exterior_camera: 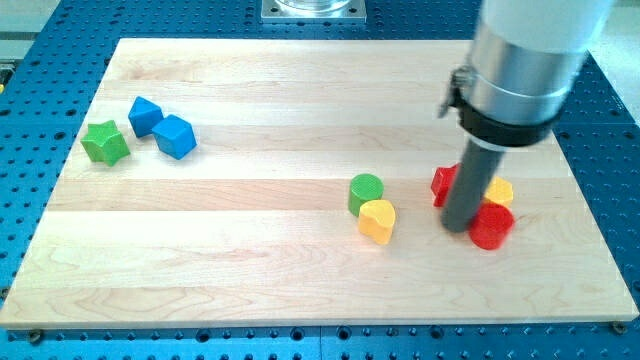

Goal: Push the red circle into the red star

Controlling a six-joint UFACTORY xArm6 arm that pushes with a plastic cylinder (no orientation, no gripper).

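Note:
The red circle [491,226] lies at the view's lower right on the wooden board [300,270]. The red star [443,184] sits just up and left of it, partly hidden behind my rod. My tip [457,226] rests on the board right at the red circle's left side, below the red star. A yellow block [499,192] sits just above the red circle, partly hidden by the rod.
A green cylinder [366,191] and a yellow heart-like block [377,220] sit touching left of my tip. At the view's left are a green star [105,143] and two blue blocks [145,115] [175,136]. The arm's silver body [525,60] hangs over the upper right.

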